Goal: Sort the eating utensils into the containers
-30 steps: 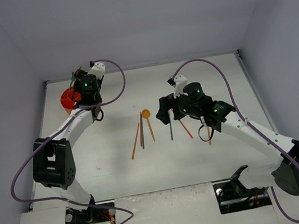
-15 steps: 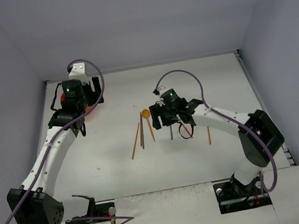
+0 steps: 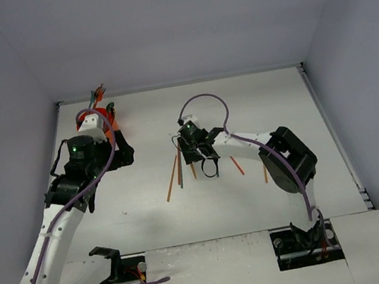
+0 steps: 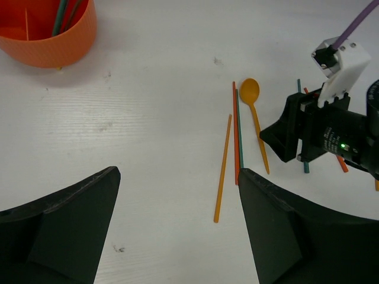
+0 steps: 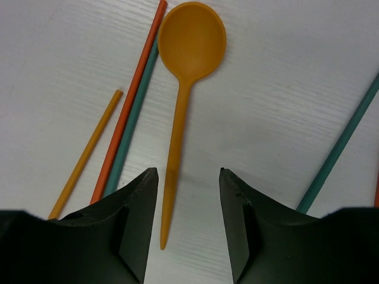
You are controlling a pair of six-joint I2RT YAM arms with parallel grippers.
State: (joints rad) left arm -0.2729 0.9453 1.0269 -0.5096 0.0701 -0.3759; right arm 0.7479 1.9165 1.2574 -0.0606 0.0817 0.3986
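Note:
The orange-red cup (image 4: 47, 35) stands at the far left with teal and orange utensils in it; it also shows in the top view (image 3: 102, 117). Loose utensils lie mid-table: an orange spoon (image 5: 190, 41), an orange-red chopstick (image 5: 127, 100), a teal chopstick (image 5: 139, 106), a gold chopstick (image 5: 89, 148) and another teal chopstick (image 5: 340, 148). My right gripper (image 5: 188, 171) is open and low over the spoon's handle, whose tip lies between the jaws, nearer the left finger. My left gripper (image 4: 179, 171) is open and empty over bare table between the cup and the gold chopstick (image 4: 223, 168).
More orange sticks (image 3: 236, 165) lie right of the right gripper (image 3: 187, 151) in the top view. The left gripper (image 3: 123, 152) hovers just in front of the cup. Grey walls close the table at the left, back and right.

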